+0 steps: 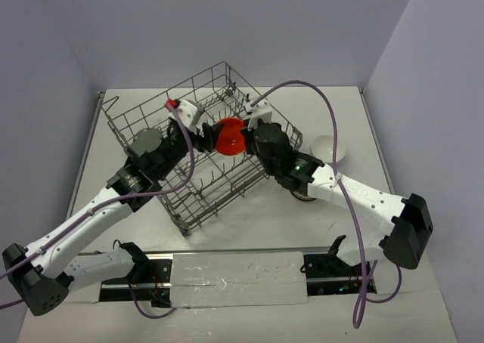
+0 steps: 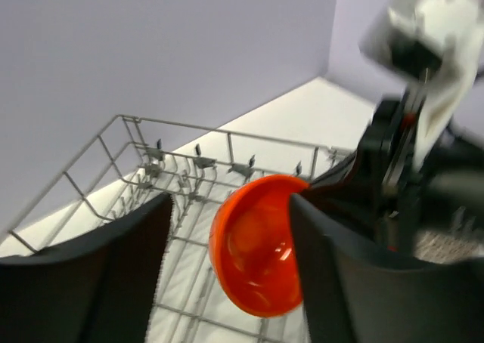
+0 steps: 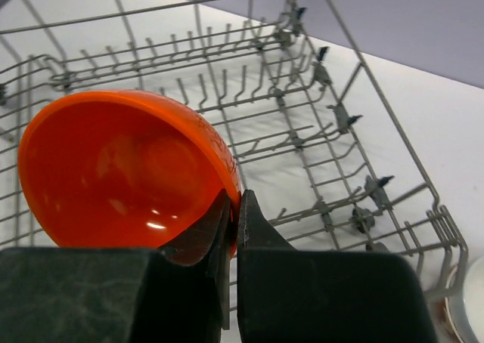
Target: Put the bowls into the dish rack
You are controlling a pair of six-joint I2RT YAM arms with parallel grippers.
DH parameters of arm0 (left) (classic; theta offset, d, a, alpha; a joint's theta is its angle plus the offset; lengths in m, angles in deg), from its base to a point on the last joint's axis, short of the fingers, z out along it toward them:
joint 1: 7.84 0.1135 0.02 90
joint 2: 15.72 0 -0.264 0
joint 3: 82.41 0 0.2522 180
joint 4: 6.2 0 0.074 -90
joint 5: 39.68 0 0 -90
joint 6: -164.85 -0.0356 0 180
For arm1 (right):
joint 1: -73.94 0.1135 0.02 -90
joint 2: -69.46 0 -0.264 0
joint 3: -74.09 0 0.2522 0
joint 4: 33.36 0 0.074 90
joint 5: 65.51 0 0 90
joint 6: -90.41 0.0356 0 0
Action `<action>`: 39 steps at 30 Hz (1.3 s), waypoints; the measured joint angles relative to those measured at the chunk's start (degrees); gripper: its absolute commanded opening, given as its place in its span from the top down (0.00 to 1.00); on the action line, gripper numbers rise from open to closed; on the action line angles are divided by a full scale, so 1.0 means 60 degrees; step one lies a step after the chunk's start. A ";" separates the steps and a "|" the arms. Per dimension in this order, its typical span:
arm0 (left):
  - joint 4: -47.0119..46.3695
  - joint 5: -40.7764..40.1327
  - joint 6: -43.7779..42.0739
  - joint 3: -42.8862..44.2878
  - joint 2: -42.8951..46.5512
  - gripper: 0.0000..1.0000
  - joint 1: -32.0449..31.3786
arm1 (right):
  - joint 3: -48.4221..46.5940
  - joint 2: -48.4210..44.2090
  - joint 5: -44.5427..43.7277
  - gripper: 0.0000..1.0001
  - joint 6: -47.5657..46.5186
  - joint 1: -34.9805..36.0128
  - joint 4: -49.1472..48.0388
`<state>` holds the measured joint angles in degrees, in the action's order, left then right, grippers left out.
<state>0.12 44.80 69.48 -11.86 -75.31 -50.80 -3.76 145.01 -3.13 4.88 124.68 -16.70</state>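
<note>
Your right tool (image 3: 233, 207) is clenched on the rim of the orange bowl (image 3: 113, 169), holding it over the rack (image 1: 200, 199). Your left tool (image 2: 231, 214) is released, its fingers flanking it. A white bowl (image 1: 330, 148) sits on the counter (image 1: 249, 230) beyond the rack's right edge.

- Orange bowl (image 1: 229, 135): glossy orange-red inside and out, tipped on its side above the rack's middle, its rim pinched by the right gripper (image 3: 233, 207).
- Rack (image 1: 162, 105): grey wire, square, with rows of upright tines; it sits cornerwise on the table.
- White bowl (image 1: 330, 148): on the table right of the rack, apart from it.
</note>
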 measured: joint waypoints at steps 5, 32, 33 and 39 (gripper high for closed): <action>0.0368 -0.0659 0.2834 0.0433 0.0335 0.07 0.0004 | 0.1093 -0.0095 -0.1217 1.00 -0.0586 0.0025 -0.1657; -0.0681 -0.0455 1.3453 0.0036 -0.0361 0.32 0.0240 | 0.3257 0.0998 -0.4346 1.00 -0.6328 0.1432 -1.2193; -0.0732 -0.0441 1.3548 0.0036 -0.0423 0.34 0.0248 | 0.3257 0.0998 -0.4364 1.00 -0.6346 0.1446 -1.2244; -0.0867 -0.0175 1.4134 0.0036 -0.0958 0.39 0.0273 | 0.3257 0.0998 -0.4401 1.00 -0.6492 0.1464 -1.2386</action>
<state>-5.08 43.75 154.29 -11.64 -81.06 -49.16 15.78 151.00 -29.53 -34.07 133.47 -91.01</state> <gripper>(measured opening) 0.624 0.044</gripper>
